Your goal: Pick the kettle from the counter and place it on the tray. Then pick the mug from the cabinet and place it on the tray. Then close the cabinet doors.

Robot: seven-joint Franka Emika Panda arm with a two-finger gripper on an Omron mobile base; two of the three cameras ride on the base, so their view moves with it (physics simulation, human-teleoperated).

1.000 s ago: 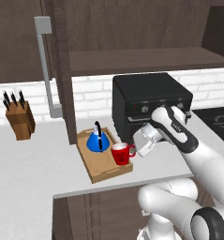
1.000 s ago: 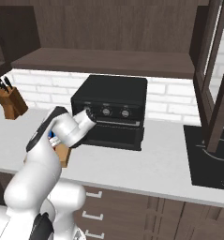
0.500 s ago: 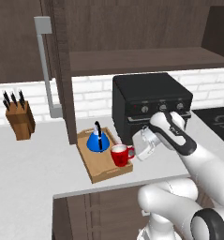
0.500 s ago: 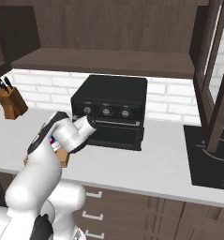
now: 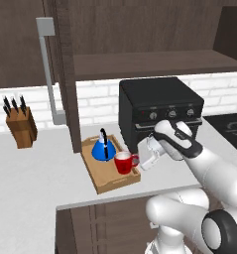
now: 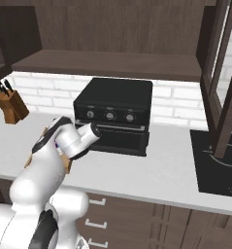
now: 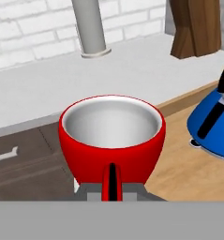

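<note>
Two of the task's things are on or above the light-wood tray [image 5: 103, 182] in the left base view, and going from left to right the scene runs as follows. A wooden knife block [image 5: 22, 129] with dark handles stands far left on the light grey worktop [image 5: 30, 173], near the white brick wall. Next comes an open cabinet door [image 5: 65, 84], seen edge-on as a tall dark brown post, with its long grey bar handle [image 5: 48, 74] to its left; the cabinet [image 5: 154, 34] spans the top of the view, and its inner shelf [image 5: 149, 63] is a plain brown board. Just right of the door, the tray lies on the worktop near its front edge. The bright blue kettle [image 5: 103, 149] sits upright in the tray's far part, its thin black handle arched above it. The red mug [image 5: 124, 162] is held upright by the gripper above the tray's near right part, just in front of the kettle and to its right, with its handle pointing right toward the gripper [image 5: 148, 159]. The gripper reaches in from the right at the mug's handle, nearly closed; the hand view shows the mug's [image 7: 112, 136] handle straight ahead at the bottom edge, pinched between the jaws. Behind the gripper a black countertop oven [image 5: 159, 111] with three knobs stands against the wall, and a dark cooktop [image 5: 231, 126] is set into the worktop at the far right.
</note>
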